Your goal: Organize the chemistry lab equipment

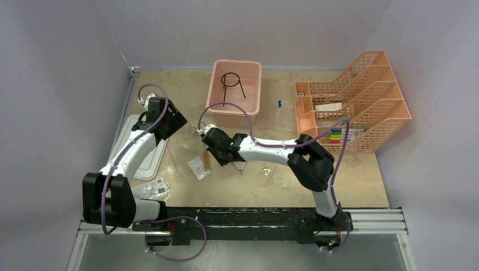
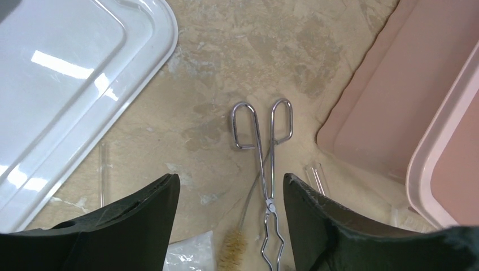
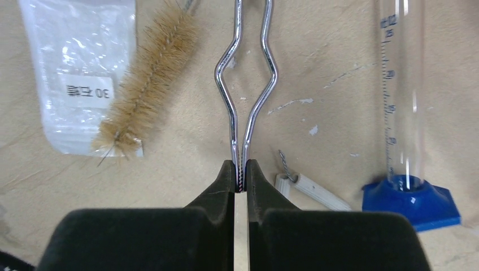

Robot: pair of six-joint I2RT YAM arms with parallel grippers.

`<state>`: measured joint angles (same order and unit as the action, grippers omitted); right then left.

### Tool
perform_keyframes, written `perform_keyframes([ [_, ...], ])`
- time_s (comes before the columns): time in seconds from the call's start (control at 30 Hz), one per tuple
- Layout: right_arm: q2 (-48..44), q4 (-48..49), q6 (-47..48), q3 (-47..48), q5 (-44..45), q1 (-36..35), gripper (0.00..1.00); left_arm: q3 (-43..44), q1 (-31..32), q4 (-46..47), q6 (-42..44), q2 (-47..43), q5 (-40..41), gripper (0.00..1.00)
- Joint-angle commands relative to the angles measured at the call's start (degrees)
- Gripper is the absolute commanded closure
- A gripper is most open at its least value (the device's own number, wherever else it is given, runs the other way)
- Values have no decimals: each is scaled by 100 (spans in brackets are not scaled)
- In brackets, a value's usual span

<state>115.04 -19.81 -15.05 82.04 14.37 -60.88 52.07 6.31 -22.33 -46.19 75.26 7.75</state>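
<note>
At mid-table, just beside the tub (image 2: pixel 390 107), we find the right gripper (image 3: pixel 241 169) clenched on the tongs (image 3: pixel 244 84), its pads meeting on the very tips where the two wire arms close together. The tongs point away from it, with their loop handles at the far end between the lid (image 2: pixel 68 84) and the tub. We cannot tell whether they are off the table yet. The left gripper (image 2: pixel 231 183) hangs released over the tongs, jaws wide, holding nothing. On one side of the tongs a brush (image 3: pixel 149 79) rests partly on a packet (image 3: pixel 79 73). On the other side a cylinder (image 3: pixel 402 96) with a blue base lies flat. In our judgement the step in hand is to carry the tongs to storage, likely the tub or the rack (image 1: pixel 361 96). The hold sits at the extreme end of a long, thin tool, so we expect the tongs to swing or pivot in the pads. We advise a slow, straight lift with the wrist kept level. The path should stay away from the cylinder. Release should come only once the tongs are low over their place.
</note>
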Motion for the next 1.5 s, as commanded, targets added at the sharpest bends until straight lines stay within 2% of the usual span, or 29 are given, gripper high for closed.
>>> perform_keyframes([
  [0.0,-711,368,90,-23,150,11,100,-131,-59,228,-292,-169,-425,30],
  [0.13,-922,591,101,-76,-14,29,100,-415,-59,669,-581,-95,-1058,24],
  [0.27,-1011,674,81,-59,-146,58,100,-767,-59,1488,-942,-59,-1738,21],
  [0.53,-1107,747,-1,33,-571,116,100,-1130,-59,2446,-1076,-131,-1959,22],
  [0.73,-1262,847,-39,-2,-882,181,100,-1401,-59,3016,-1359,-47,-1986,38],
  [0.93,-1392,983,-59,-138,-1141,239,100,-1393,-59,3297,-1457,-47,-1975,63],
  [1.2,-1468,1148,-56,-252,-1428,301,100,-1380,-59,3417,-1386,-25,-1999,89],
  [1.27,-1501,1180,-55,-288,-1485,313,100,-1327,-59,3340,-1308,-40,-1972,100],
  [1.37,-1556,1133,-122,-286,-1583,356,100,-1204,-59,3188,-1148,-135,-1955,100],
  [1.4,-1588,1129,-157,-283,-1632,377,92,-1131,-59,3078,-1068,-198,-1941,100],
  [1.47,-1699,1147,-235,-290,-1720,421,69,-947,-59,2815,-819,-361,-1898,100],
])
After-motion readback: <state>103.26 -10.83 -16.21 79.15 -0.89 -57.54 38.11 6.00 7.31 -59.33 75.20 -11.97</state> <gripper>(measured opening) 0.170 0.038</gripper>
